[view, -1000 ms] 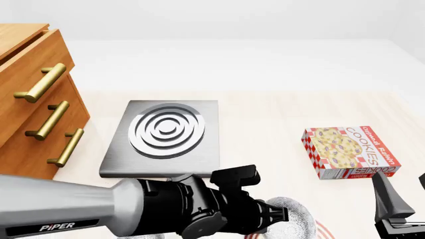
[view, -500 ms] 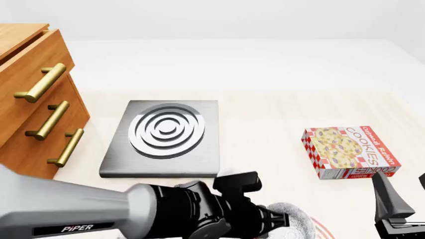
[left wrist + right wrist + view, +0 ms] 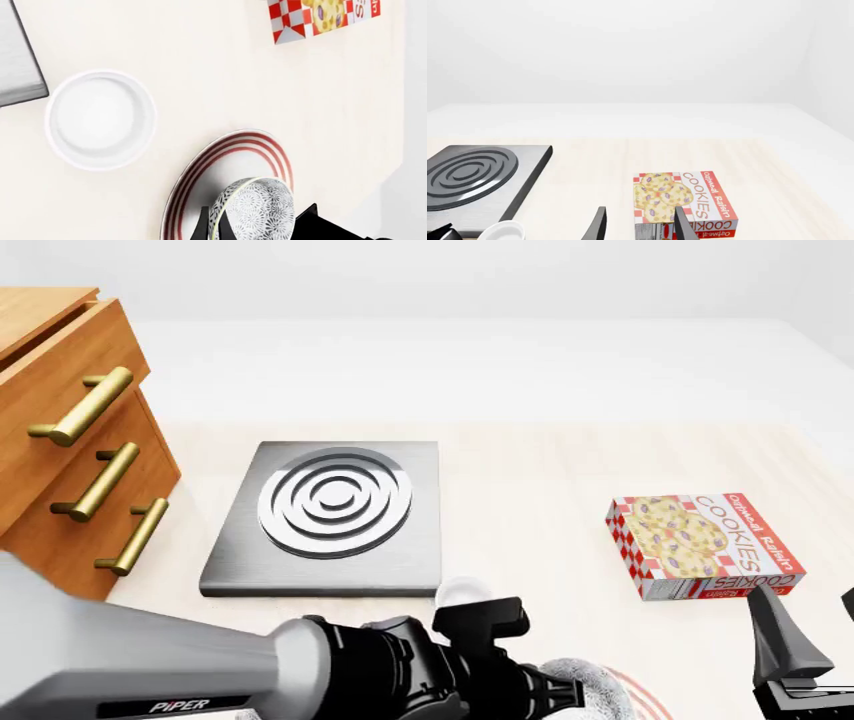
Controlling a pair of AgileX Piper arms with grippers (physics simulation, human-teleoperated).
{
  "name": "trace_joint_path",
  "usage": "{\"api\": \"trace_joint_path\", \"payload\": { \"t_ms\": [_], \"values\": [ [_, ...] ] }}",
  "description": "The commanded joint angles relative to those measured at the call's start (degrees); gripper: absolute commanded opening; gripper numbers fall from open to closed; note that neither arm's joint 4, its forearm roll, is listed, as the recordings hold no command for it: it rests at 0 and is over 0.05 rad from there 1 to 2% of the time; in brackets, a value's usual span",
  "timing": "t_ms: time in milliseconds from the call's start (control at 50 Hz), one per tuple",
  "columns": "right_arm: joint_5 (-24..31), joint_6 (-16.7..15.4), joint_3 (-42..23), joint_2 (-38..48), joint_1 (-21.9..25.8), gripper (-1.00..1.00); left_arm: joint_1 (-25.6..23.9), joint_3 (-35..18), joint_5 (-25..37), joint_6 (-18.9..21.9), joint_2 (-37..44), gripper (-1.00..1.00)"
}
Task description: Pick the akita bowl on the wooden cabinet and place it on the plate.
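Your wooden cabinet (image 3: 60, 430) stands far left; the plate (image 3: 230, 182) lies near you; your left gripper (image 3: 257, 231) pinches the akita bowl (image 3: 257, 210) over it; your right gripper (image 3: 637, 225) hangs parted, empty.

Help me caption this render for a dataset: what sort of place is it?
Likely a simulated kitchen tabletop: a grey stove with silver rings, a cookie box, and a red-ringed plate with a speckled bowl over it, beside a wooden cabinet.
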Motion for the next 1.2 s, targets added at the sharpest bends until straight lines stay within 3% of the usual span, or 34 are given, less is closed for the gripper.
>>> {"api": "trace_joint_path", "payload": {
  "t_ms": [20,260,280,340,860,1080,1120,1200],
  "values": [
    [0.0,0.0,0.0,0.0,0.0,1.0,-0.1,-0.2,-0.4,0.2,0.1,-1.0],
    [0.0,0.0,0.0,0.0,0.0,1.0,3.0,-0.7,0.1,2.5,-0.7,-1.0],
    [0.0,0.0,0.0,0.0,0.0,1.0,3.3,-0.9,0.3,3.0,-0.8,1.0],
    [0.0,0.0,0.0,0.0,0.0,1.0,3.7,-2.8,1.6,6.4,-1.4,1.0],
    [0.0,0.0,0.0,0.0,0.0,1.0,4.1,-3.1,5.8,10.0,-9.3,1.0],
    [0.0,0.0,0.0,0.0,0.0,1.0,6.8,-1.2,4.9,14.6,-20.8,1.0],
    [0.0,0.0,0.0,0.0,0.0,1.0,8.3,0.2,3.2,17.1,-24.7,1.0],
    [0.0,0.0,0.0,0.0,0.0,1.0,8.3,3.2,-1.2,17.6,-29.5,1.0]
  ]
}}
